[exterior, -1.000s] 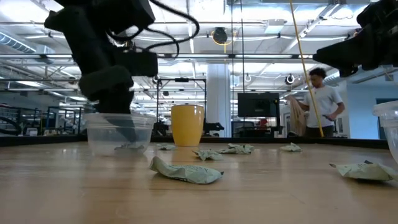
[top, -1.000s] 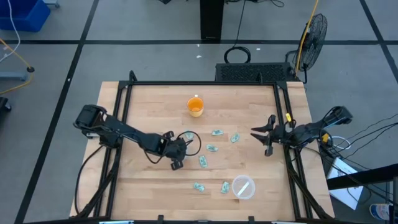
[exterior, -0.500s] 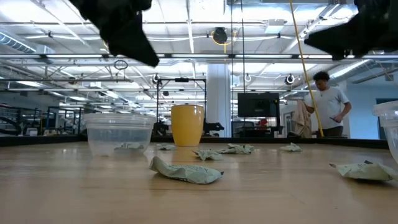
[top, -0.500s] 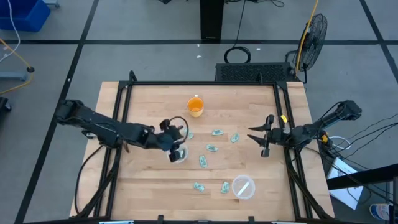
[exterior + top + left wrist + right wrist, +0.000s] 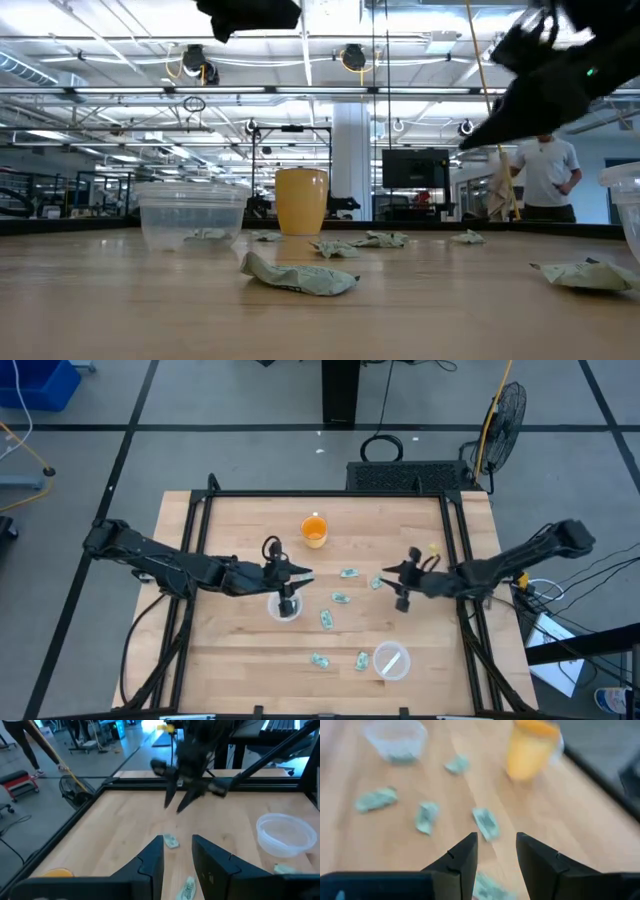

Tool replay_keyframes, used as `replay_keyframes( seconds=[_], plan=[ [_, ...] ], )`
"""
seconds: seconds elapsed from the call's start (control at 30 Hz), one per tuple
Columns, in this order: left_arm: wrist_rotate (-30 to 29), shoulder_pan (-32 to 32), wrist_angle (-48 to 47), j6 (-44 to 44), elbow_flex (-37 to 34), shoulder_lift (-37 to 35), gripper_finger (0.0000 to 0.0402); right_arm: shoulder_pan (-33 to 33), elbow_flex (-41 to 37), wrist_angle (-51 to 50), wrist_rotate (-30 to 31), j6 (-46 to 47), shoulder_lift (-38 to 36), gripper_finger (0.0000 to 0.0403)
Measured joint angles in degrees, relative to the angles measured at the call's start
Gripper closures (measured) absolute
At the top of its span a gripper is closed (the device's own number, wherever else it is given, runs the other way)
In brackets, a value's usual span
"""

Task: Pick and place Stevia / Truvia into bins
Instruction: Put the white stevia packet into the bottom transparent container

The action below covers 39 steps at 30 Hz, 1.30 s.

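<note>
Several pale green packets lie flat mid-table (image 5: 340,598), (image 5: 326,618), (image 5: 319,660). One clear cup (image 5: 283,606) stands left of them with a packet (image 5: 208,236) on its floor. The other clear cup (image 5: 391,661) stands near the front edge. My left gripper (image 5: 300,578) hovers open, high above the first cup's far side (image 5: 177,840). My right gripper (image 5: 398,588) is open in the air, just right of a packet (image 5: 378,582). In its wrist view (image 5: 496,837) another packet (image 5: 485,823) lies just ahead of the fingers.
An orange cup (image 5: 314,531) stands upright toward the far edge. Black frame rails (image 5: 325,494) run along the far, left and right table edges. Bare wood lies at the near left (image 5: 230,670). A person (image 5: 548,175) stands in the room beyond the table.
My left gripper has risen out of the clear cup, which has stayed in place with a packet in it. It now hangs high above the cup's far side. My right gripper has moved from the table's right edge toward the left and lower, up to the packets.
</note>
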Motion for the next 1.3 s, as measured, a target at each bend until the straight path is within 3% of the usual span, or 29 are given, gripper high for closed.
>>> replay_keyframes(
  seconds=[0.13, 0.3, 0.87, 1.0, 1.2, 1.3],
  plan=[
    [0.0, 0.0, 0.0, -0.1, 0.0, 0.0, 0.0295, -4.8, -1.1, -1.4, -3.0, 6.5, 7.0, 0.0273],
    [0.1, 0.0, -1.7, -0.4, 0.0, 0.0, 0.0295, -7.2, -2.6, 0.7, -8.4, 8.1, 12.0, 0.0273],
    [0.1, 0.0, -3.1, -0.6, 0.0, 0.0, 0.0295, -13.8, -2.4, 4.8, -11.4, 8.4, 21.6, 0.0276],
    [0.2, 0.0, -3.5, -0.7, 0.0, 0.0, 0.0295, -14.1, -2.4, 5.1, -12.4, 8.4, 23.1, 0.0306],
    [0.2, 0.0, -3.5, -0.8, 0.0, 0.0, 0.0295, -14.0, -2.4, 4.9, -13.0, 8.5, 24.0, 0.0390],
    [0.1, 0.0, -3.5, -1.3, 0.0, 0.0, 0.0295, -14.0, -2.4, 5.3, -13.0, 9.5, 23.7, 0.0395]
  ],
)
